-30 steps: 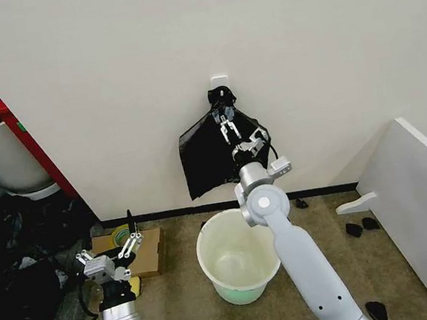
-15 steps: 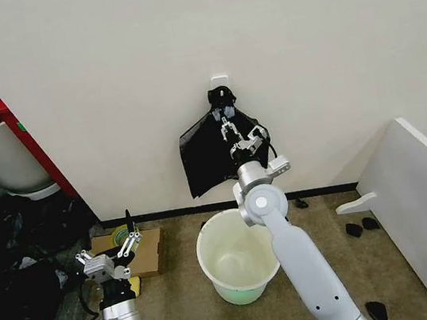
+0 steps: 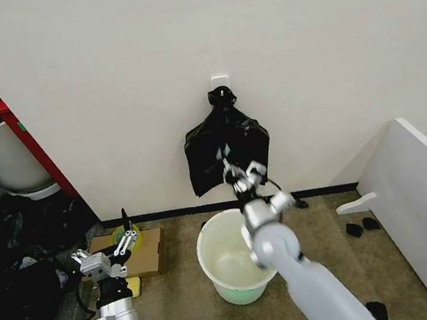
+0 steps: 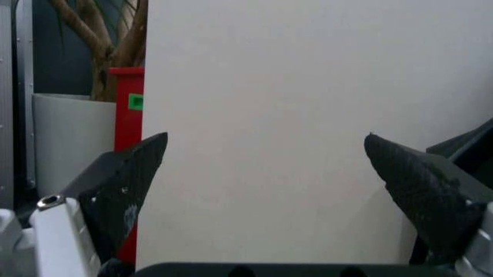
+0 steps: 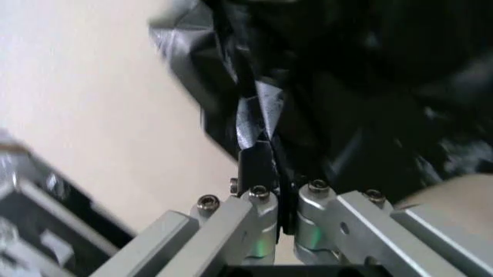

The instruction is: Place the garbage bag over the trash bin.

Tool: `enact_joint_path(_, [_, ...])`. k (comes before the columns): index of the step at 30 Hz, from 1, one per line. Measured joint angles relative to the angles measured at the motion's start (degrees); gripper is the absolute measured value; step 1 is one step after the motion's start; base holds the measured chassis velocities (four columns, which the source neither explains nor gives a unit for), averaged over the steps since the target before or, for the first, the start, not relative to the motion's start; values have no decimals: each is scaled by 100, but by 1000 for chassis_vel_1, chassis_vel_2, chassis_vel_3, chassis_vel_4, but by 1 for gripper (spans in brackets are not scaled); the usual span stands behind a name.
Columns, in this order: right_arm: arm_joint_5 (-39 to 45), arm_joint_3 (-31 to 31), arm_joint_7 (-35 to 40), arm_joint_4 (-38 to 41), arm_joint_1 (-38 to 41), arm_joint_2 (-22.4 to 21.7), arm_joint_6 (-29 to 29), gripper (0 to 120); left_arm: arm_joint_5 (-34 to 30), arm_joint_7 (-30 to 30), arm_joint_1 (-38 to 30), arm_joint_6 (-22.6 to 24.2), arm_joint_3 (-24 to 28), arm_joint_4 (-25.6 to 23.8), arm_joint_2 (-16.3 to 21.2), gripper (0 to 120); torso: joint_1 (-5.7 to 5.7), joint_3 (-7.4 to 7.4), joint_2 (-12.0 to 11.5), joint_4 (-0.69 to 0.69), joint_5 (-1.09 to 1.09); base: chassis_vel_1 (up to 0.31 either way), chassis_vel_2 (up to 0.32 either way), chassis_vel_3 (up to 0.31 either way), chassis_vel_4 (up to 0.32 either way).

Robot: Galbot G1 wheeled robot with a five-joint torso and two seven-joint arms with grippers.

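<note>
Your right gripper (image 3: 231, 167) sits just above centre of the head view, pressed against the lower part of the garbage bag (image 3: 227, 142). The right wrist view shows its fingers (image 5: 254, 164) drawn together with a thin fold of black plastic pinched between them, so it looks to be holding the bag rather than merely touching it. The bag hangs flat on the wall from a hook (image 3: 222, 93) at upper centre, gathered to a point there and fanning downward, so its long axis runs vertically.

The relation that matters for you: the trash bin (image 3: 232, 260) stands on the floor at lower centre of the head view, almost straight below the hanging bag and just beside the right arm's elbow. The bag therefore has to travel down and slightly toward the robot to reach the bin's open mouth, and the bin is not yet covered.

Your left gripper (image 3: 121, 240) waits at lower left of the head view, over a cardboard box (image 3: 142, 249), well apart from both bag and bin. Its fingers (image 4: 127, 190) stand wide with nothing between them. The right arm is clearly the nearer 1.
</note>
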Motion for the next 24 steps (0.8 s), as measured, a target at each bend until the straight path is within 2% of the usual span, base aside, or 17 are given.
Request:
enact_joint_path(1, [0,0,0,0,0,0,0,0,0,0,0,0,0,0,0,100,0,0,0,0,0,0,0,0,0])
enact_joint_path(3, [-462,-147,-90,131,-480,-292,114,0,1,-2,-10,3,37,11,2,100,0,0,0,0,1,0,0,0,0])
enact_joint_path(6, [-862,-209,-204,152,-788,-409,215,0,4,-2,-27,5,67,17,-1,100,0,0,0,0,-1,0,0,0,0])
enact_joint_path(9, [-1652,-250,-604,-45,-1161,-516,628,0,5,-2,-53,10,85,19,-7,100,0,0,0,0,0,0,0,0,0])
enact_joint_path(10, [-1652,-250,-604,-45,-1161,-516,628,0,5,-2,-53,10,85,19,-7,100,0,0,0,0,0,0,0,0,0])
enact_joint_path(14, [-2365,-107,-1426,-367,-1427,-609,1254,0,6,-4,-56,10,87,12,-35,100,0,0,1,1,-1,0,0,0,0])
enact_joint_path(15, [-2365,-107,-1426,-367,-1427,-609,1254,0,6,-4,-56,10,87,12,-35,100,0,0,1,1,-1,0,0,0,0])
enact_joint_path(19, [-2805,179,-2230,-732,-1487,-610,1775,0,7,-8,-14,6,79,-50,-54,100,0,1,1,1,0,0,0,0,0])
enact_joint_path(23, [-3076,324,-2582,-933,-1493,-585,2020,0,7,-11,-4,6,63,-76,-55,100,0,1,1,1,0,0,0,0,0])
enact_joint_path(24, [-3326,457,-2891,-1111,-1485,-559,2211,0,7,-16,-1,6,49,-89,-55,100,0,1,1,1,0,0,0,0,0])
